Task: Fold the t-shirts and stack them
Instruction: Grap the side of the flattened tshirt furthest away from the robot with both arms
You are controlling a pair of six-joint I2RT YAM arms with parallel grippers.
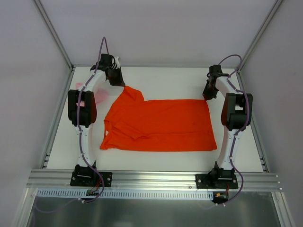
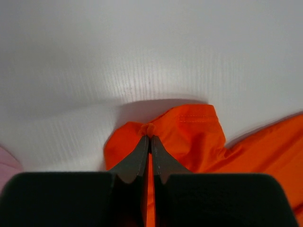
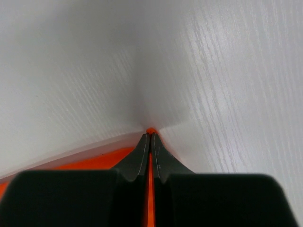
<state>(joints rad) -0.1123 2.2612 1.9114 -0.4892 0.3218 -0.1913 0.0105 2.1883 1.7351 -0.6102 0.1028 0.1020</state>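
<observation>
The orange-red t-shirt (image 1: 161,124) lies spread across the middle of the white table, its far left part raised toward the left arm. My left gripper (image 1: 124,85) is shut on that raised far-left edge; the left wrist view shows the jaws pinching a bunched orange fold (image 2: 150,128). My right gripper (image 1: 207,98) is shut on the shirt's far right corner, with a thin strip of orange cloth (image 3: 150,131) squeezed between its jaws. A pale pink t-shirt (image 1: 101,96) lies at the far left, mostly hidden behind the left arm; its edge (image 2: 8,163) also shows in the left wrist view.
The white table (image 1: 156,78) is framed by grey walls and metal posts. An aluminium rail (image 1: 151,178) runs along the near edge with both arm bases bolted to it.
</observation>
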